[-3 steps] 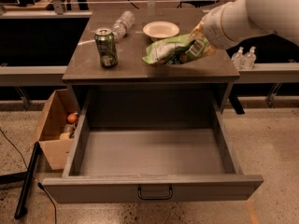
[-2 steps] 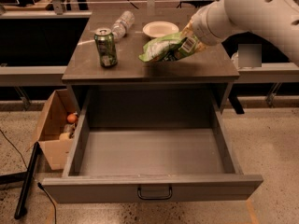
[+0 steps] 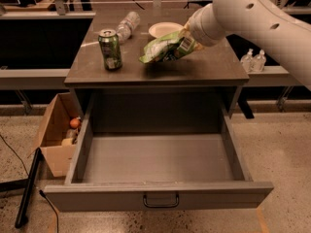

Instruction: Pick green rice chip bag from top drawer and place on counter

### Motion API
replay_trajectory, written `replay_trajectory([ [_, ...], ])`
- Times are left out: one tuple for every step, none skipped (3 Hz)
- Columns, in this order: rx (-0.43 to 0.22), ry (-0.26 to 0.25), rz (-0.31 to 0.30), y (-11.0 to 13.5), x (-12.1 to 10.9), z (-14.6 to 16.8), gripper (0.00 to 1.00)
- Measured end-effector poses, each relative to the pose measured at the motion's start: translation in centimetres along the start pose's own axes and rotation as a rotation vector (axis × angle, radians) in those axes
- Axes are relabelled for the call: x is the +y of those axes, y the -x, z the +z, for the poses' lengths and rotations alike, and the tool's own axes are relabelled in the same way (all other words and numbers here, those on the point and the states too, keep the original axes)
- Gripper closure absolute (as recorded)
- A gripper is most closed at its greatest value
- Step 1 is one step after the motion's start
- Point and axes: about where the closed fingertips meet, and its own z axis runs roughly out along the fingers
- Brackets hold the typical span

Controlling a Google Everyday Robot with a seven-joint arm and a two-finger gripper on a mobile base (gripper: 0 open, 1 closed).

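The green rice chip bag (image 3: 167, 48) is being let go over the middle of the counter (image 3: 214, 67), tilted with its left end down on the surface. My gripper (image 3: 190, 38) is at the bag's right end, opening to let it go, with the white arm reaching in from the upper right. The top drawer (image 3: 155, 159) stands pulled wide open below the counter, with nothing in it; its dark bar handle (image 3: 160, 200) shows on the front panel.
A green drink can (image 3: 110, 49) stands on the counter's left part. A clear plastic bottle (image 3: 127, 24) lies at the back left and a white bowl (image 3: 164, 29) at the back middle. A cardboard box (image 3: 58, 130) with items sits on the floor at left.
The arm has carried the bag leftward and slightly toward the counter's middle. The bag has come lower over the surface.
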Motion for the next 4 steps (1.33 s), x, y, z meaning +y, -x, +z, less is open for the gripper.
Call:
replay_trajectory([
  [0.019, 0.022, -0.004, 0.0, 0.3, 0.3, 0.15],
  [0.027, 0.048, 0.01, 0.2, 1.1, 0.0, 0.0],
  [0.044, 0.086, 0.037, 0.3, 3.1, -2.1, 0.0],
  [0.102, 0.153, 0.068, 0.4, 6.6, -6.7, 0.0],
])
